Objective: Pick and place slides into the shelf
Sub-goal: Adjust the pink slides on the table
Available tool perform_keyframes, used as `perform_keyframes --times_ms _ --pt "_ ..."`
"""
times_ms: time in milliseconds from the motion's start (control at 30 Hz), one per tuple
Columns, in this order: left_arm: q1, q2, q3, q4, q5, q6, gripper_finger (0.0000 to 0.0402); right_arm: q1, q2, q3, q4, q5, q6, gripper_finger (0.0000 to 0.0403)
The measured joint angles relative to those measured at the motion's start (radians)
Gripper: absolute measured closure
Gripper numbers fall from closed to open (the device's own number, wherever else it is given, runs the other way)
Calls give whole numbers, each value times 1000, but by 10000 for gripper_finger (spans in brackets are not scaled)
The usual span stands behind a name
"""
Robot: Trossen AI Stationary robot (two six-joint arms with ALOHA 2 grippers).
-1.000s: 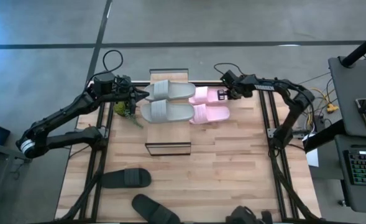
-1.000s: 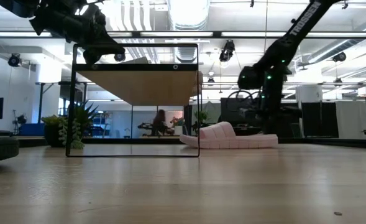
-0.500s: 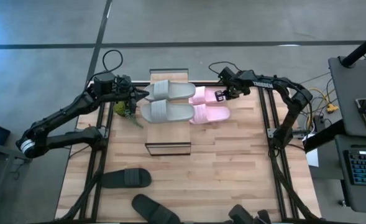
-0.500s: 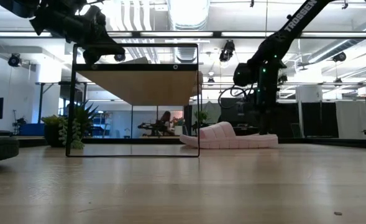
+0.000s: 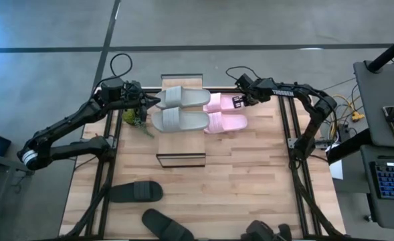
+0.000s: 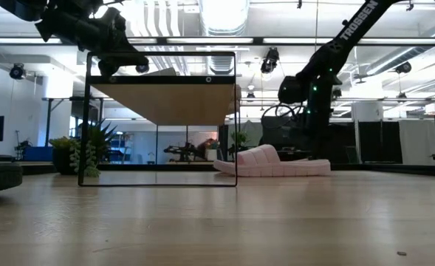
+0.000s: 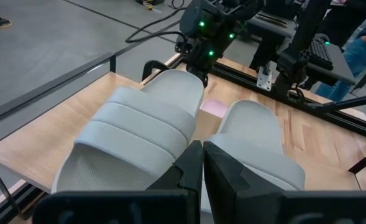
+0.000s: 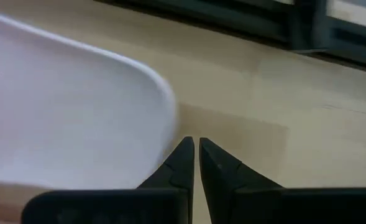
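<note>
One black slide is cut off; two grey, two pink, two black are counted. Both hands are pressed together.

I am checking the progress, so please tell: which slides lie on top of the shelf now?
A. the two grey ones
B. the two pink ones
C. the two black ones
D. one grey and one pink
A: the high view shows both grey slides resting on the shelf, the pink pair on the table beside it.
</note>
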Motion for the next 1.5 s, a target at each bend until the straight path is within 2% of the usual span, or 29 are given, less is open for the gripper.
perform_keyframes --times_ms 167,467,600,733,1200,1500 --pt "0 0 0 0 0 0 402 1 0 0 8 -70 -23 385" --pt "0 -1 0 -1 0 0 402 13 -31 0 -203 -65 -47 385" --pt "0 -1 0 -1 0 0 402 19 -64 0 -270 -131 -52 385" --pt "0 -2 0 -1 0 0 402 48 -83 -6 -278 -166 -43 385" --pt "0 -2 0 -1 0 0 402 136 -84 -73 -270 -185 9 385" --pt "0 -2 0 0 0 0 402 179 -84 -77 -180 -251 26 385"
